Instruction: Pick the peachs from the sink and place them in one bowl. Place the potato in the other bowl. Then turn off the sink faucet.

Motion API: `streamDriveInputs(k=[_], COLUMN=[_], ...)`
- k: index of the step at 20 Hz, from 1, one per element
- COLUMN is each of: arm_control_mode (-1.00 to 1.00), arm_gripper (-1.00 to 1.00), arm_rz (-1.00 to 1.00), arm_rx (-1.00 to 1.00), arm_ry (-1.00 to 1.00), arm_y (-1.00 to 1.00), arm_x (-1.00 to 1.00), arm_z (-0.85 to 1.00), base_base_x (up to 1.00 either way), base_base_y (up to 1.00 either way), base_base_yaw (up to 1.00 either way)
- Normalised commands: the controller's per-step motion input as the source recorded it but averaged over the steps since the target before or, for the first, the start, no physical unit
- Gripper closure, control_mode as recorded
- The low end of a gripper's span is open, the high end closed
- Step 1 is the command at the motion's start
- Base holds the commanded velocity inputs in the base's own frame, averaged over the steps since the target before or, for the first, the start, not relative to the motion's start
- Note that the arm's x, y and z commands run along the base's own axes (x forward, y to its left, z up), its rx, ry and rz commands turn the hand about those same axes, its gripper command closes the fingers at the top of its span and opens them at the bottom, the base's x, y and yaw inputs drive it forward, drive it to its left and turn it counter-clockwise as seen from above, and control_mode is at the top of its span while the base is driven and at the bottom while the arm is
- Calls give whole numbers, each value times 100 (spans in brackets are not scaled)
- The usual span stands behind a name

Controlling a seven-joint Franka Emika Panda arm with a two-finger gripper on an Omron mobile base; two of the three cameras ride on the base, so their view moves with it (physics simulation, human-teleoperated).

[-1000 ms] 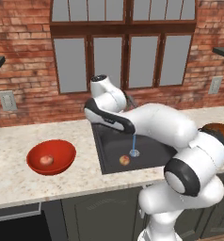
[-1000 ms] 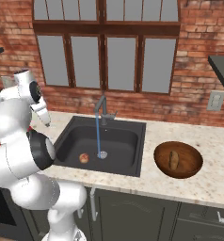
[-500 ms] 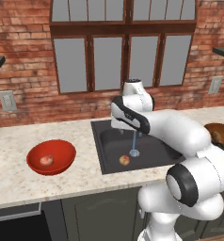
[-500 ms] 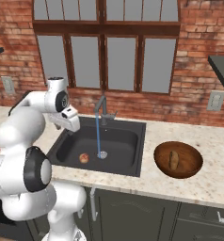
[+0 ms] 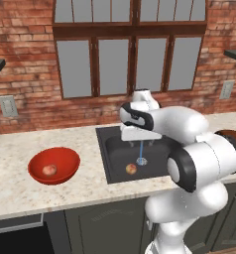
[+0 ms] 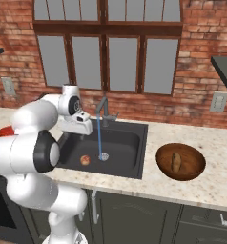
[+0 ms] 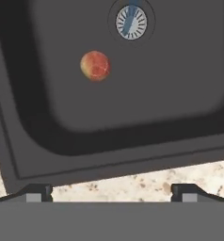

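Peach (image 7: 95,66) left in sink (image 7: 132,117), beside drain; my gripper (image 7: 111,190) spread wide, empty, above the rim. Risk: round fruit rolls when I descend, water running.

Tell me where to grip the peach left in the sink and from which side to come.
Grip the peach across its widest middle, coming straight down from above. It is a small round fruit lying loose on the flat floor of the sink, beside the drain and clear of the walls, so a side approach would probably meet the basin walls. The gripper has its jaws wide open.
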Motion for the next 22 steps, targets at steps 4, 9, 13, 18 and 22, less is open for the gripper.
streamDriveInputs(k=[4, 9, 13, 18, 22], arm_control_mode=[-100, -100, -100, -100, -100], arm_gripper=[-100, -100, -100, -100, -100], arm_rz=[13, 6, 2, 0, 0], arm_rx=[1, 3, 3, 0, 0], arm_ry=[4, 0, 0, 0, 0], arm_y=[0, 0, 0, 0, 0], arm_x=[37, 30, 26, 26, 33], arm_z=[-49, -51, -53, -52, -49], base_base_x=[0, 0, 0, 0, 0], base_base_y=[0, 0, 0, 0, 0], base_base_yaw=[0, 0, 0, 0, 0])
